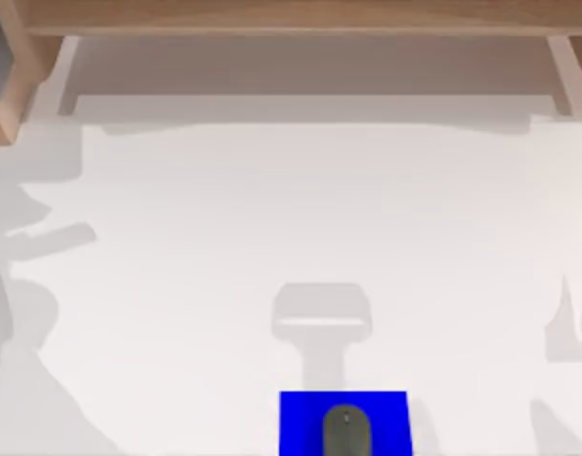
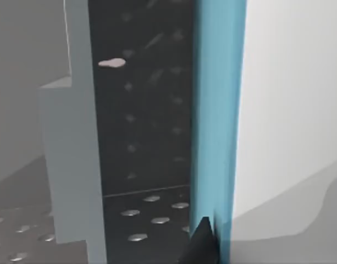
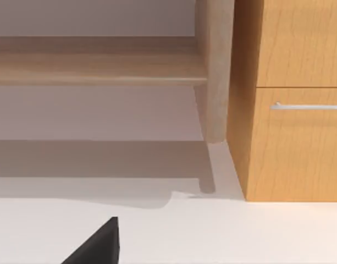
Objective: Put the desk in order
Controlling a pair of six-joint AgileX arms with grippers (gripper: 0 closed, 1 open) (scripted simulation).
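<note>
1. One large plain white flat desk spreads across nearly the whole top view, and a light-brown wooden raised shelf runs along its upper edge on two pale legs.
2. At the bottom centre of the top view lies a small blue square pad — a dark grey oval mouse rests on it, touching the pad's lower part.
3. Soft grey shadows fall on the white surface at the left and right edges of the top view and just above the pad.
4. Left wrist view: a dark fingertip of the left gripper shows at the bottom, touching a tall light-blue upright panel; beside that panel is a dark perforated surface and a grey-blue upright piece. Whether those fingers are spread or pressed together, I cannot tell.
5. Right wrist view: a black fingertip of the right gripper sits at the bottom over the white top, facing the shelf and a wooden drawer unit with a thin silver handle — its finger state I cannot tell either.
</note>
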